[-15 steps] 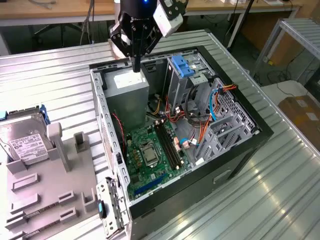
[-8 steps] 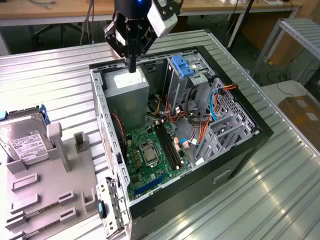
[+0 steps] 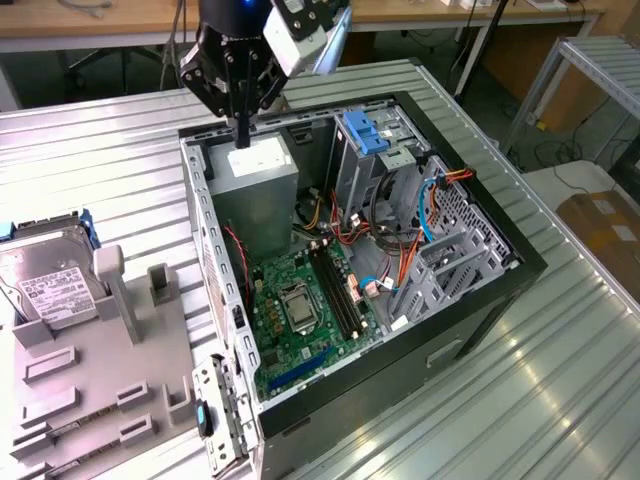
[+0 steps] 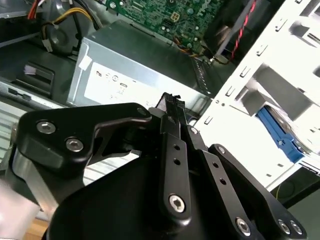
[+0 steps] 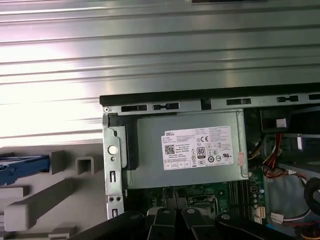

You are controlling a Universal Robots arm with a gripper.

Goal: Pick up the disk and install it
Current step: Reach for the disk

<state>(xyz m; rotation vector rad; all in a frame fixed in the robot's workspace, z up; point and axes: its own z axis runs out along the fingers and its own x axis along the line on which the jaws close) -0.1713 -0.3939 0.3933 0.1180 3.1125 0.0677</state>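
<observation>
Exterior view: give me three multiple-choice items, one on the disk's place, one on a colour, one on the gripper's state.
1. Where is the disk? A in the case bay; B on the grey fixture, exterior view's left; C in the jaws.
2. Its rails are? A blue; B red; C yellow.
3. The gripper is? A carrying the disk; B gripping a cable; C empty above the power supply.
B, the disk lies on the fixture; A, a blue edge shows behind it; C, nothing sits between the jaws.

Table (image 3: 560,330) shiny ribbed metal; disk (image 3: 45,275) dull grey metal.
</observation>
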